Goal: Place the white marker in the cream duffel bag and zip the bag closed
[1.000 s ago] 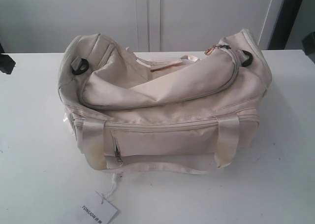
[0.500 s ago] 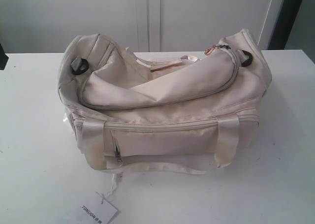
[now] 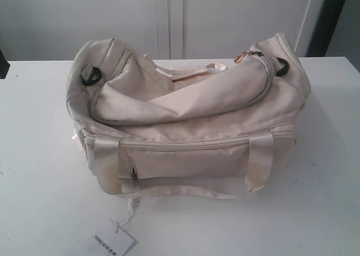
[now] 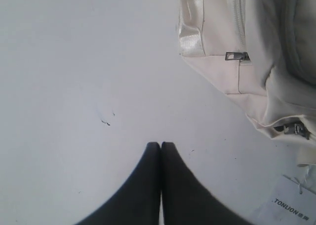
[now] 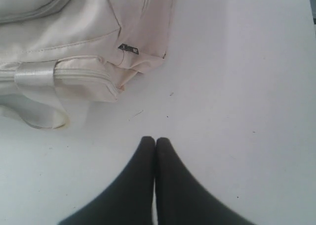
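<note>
The cream duffel bag (image 3: 191, 121) lies in the middle of the white table, its curved top zipper drawn shut with the pull (image 3: 247, 55) at the right end. The white marker is hidden from every view. My left gripper (image 4: 161, 145) is shut and empty, hanging over bare table beside the bag's end (image 4: 256, 62), clear of it. My right gripper (image 5: 155, 140) is also shut and empty, over bare table off the bag's other end (image 5: 74, 47). Neither gripper shows in the exterior view.
A white paper tag (image 3: 109, 242) on a string lies in front of the bag near the table's front edge; the tag (image 4: 291, 207) also shows in the left wrist view. The white table (image 3: 45, 200) surrounds the bag. White cabinet doors stand behind.
The dark arm parts at the left and right edges of the exterior view have drawn back, the right one out of the picture. The bag has not moved.
</note>
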